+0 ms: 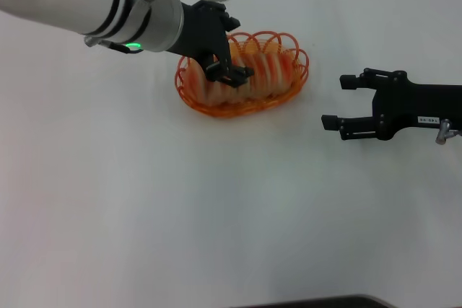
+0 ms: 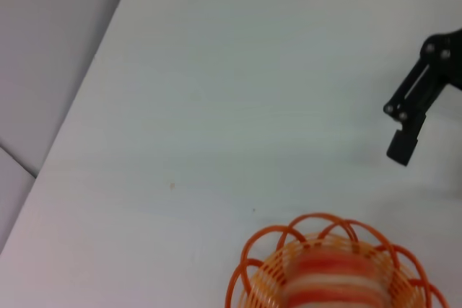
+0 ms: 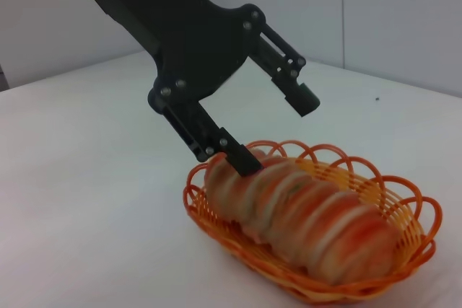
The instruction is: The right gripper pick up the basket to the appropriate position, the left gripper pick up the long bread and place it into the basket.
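The bread (image 1: 249, 73) lies along the basket (image 1: 299, 81) on the desk (image 1: 216, 214), so the placing looks done and the step in hand is the release. The left hand (image 3: 278, 135) hangs over the loaf's near end, fingers spread wide and holding nothing, one tip just at the crust. The right hand (image 1: 345, 103) sits well apart, open and empty. Next, the left arm should lift straight clear without snagging the rim.

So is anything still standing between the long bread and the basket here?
No. The long bread already lies inside the basket. The left gripper is open just above one end; the right gripper waits open beside it.
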You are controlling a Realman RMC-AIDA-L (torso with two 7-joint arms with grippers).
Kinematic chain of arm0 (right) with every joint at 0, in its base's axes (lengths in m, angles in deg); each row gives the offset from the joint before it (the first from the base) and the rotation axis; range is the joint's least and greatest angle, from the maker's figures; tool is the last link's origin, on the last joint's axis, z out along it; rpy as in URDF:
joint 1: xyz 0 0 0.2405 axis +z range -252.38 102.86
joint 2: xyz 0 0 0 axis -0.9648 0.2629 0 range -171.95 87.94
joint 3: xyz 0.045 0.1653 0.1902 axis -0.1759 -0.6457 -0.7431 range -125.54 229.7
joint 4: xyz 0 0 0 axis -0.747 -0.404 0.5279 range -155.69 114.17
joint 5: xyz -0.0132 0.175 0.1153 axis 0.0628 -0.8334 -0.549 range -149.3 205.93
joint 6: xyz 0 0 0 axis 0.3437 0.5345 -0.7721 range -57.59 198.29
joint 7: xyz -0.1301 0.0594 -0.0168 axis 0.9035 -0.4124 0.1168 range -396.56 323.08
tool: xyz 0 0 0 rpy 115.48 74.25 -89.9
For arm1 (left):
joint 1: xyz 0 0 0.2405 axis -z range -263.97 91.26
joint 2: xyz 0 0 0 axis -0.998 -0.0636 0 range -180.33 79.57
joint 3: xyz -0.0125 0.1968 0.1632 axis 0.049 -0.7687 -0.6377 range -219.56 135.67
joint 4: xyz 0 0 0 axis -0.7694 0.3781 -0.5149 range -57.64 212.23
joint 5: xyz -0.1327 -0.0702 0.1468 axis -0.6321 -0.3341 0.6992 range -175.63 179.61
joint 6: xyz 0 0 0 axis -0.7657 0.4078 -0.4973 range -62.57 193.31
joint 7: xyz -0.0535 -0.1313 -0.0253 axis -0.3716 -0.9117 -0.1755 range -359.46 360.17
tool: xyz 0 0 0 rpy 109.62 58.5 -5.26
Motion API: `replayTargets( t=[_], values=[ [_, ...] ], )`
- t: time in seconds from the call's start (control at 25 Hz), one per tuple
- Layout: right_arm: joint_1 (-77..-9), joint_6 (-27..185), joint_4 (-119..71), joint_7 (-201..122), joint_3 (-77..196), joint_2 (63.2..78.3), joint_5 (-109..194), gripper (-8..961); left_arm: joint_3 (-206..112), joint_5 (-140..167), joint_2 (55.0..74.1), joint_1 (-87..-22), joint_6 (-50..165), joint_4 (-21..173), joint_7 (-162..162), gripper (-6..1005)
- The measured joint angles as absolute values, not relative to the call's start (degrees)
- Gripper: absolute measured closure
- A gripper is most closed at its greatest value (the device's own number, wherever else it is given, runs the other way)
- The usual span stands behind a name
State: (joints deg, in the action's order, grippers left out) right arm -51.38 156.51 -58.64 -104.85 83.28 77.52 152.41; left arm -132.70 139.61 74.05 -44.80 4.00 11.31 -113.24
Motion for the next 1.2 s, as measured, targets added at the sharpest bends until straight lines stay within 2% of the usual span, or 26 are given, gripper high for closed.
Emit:
replayTargets(
  t=[0.28, 0.48, 0.64, 0.84, 1.0, 1.2],
  values=[
    [-51.38, 156.62, -58.63, -104.91, 83.29, 77.53, 152.25, 25, -117.4, 120.32, 73.82, -47.52, -3.11, 12.0, -109.7, 183],
    [-51.38, 156.65, -58.64, -104.94, 83.28, 77.53, 152.18, 25, -98.71, 99.66, 73.61, -50.18, -16.1, 19.71, -103.93, 59],
    [-51.36, 156.67, -58.65, -104.94, 83.28, 77.53, 152.07, 25, -87.29, 93.66, 73.56, -53.9, -23.11, 26.47, -94.98, 61],
    [-51.32, 156.78, -58.72, -104.94, 83.28, 77.52, 152.03, 25, -86.51, 94.05, 73.49, -61.91, -23.96, 32.2, -78.35, 62],
    [-51.3, 156.88, -58.97, -104.94, 83.28, 77.53, 152.19, 25, -88.25, 99.09, 72.72, -67.29, -24.54, 34.36, -69.43, 62],
    [-51.29, 156.92, -59.13, -104.8, 83.33, 77.53, 152.26, 25, -87.56, 107.33, 72.26, -70.02, -22.8, 36.29, -68.47, 62]
  ],
)
